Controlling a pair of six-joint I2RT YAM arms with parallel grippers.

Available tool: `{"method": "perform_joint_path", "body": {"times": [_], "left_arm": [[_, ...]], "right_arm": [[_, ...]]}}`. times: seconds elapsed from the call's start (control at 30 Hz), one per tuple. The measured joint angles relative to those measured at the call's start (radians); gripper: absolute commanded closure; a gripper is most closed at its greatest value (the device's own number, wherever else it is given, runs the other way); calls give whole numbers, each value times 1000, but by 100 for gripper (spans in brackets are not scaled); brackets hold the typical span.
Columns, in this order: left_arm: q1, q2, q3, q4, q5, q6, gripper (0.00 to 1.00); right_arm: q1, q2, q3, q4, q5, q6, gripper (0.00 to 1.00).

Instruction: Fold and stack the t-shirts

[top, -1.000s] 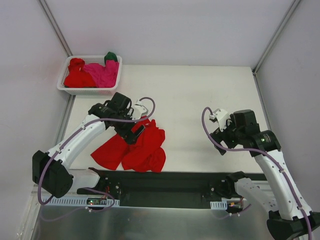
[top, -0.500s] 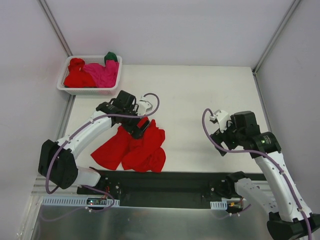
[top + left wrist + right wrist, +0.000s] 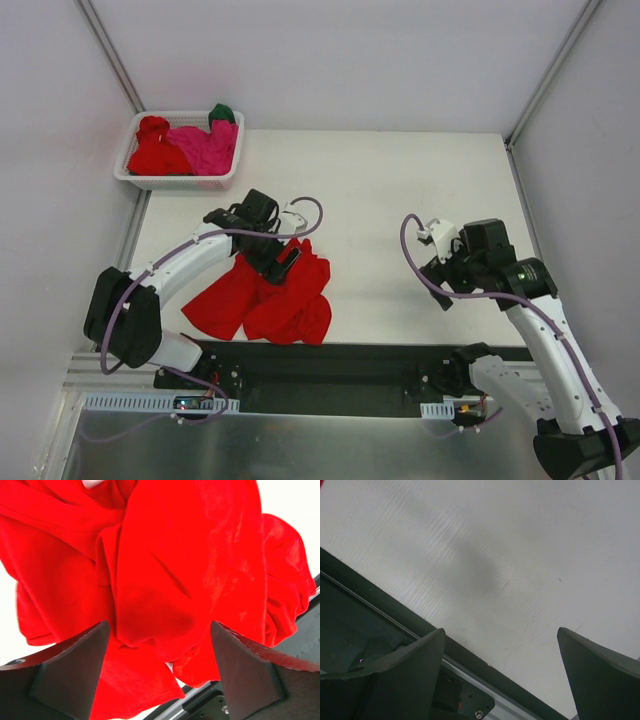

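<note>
Shifted slightly rightward since earlier frames: left gripper [image 3: 159, 630]. We see its jaws spread wide, nothing between them, over crumpled red t-shirt [image 3: 190, 555] lying at near edge of table [image 3: 400, 180]. Right gripper [image 3: 500, 640] likewise spread, over table surface, well apart from shirt. Far-left basket [image 3: 128, 172] holds second red t-shirt [image 3: 152, 152], pink t-shirt [image 3: 205, 148], green t-shirt [image 3: 222, 112].

A white plastic lattice basket [image 3: 178, 181] sits at the far left corner of a pale off-white tabletop [image 3: 400, 190]. A black rail [image 3: 340, 362] runs along the tabletop's near edge, and a brushed metal sheet [image 3: 320, 450] lies nearer still. Plain white walls [image 3: 340, 60] enclose the far, left and right edges.
</note>
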Motion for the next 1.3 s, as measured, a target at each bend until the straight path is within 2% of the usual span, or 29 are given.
{"method": "perform_joint_path", "body": {"times": [0.1, 0.13, 0.23, 0.43, 0.57, 0.67, 0.8, 0.9, 1.1, 1.3], "left_arm": [[0, 23, -6, -5, -5, -10, 38], [0, 33, -6, -5, -7, -10, 59], [0, 55, -6, -6, -13, -15, 100], [0, 66, 23, -10, -15, -14, 100], [-5, 65, 132, -60, -26, 2, 100], [-21, 64, 361, -132, -32, 34, 100], [-57, 59, 819, -185, 7, 74, 100], [-97, 7, 1007, -192, 72, 112, 100], [-123, -104, 1066, -271, 255, 140, 100], [-208, 27, 1114, -336, 328, 145, 100]], "right_arm": [[0, 3, 2, 0, 1, -2, 4], [0, 3, 2, -1, 1, -3, 4], [0, 2, 6, 0, 3, -7, 4], [0, 2, 6, 0, 5, -11, 4], [0, 2, 6, 0, 9, -14, 4], [0, 3, 6, 0, 10, -15, 4], [0, 24, 9, 0, 10, -15, 4], [0, 51, 26, 0, 9, -12, 4], [0, 100, 130, -4, -1, 4, 4], [3, 203, 370, 3, -57, 47, 4]]}}
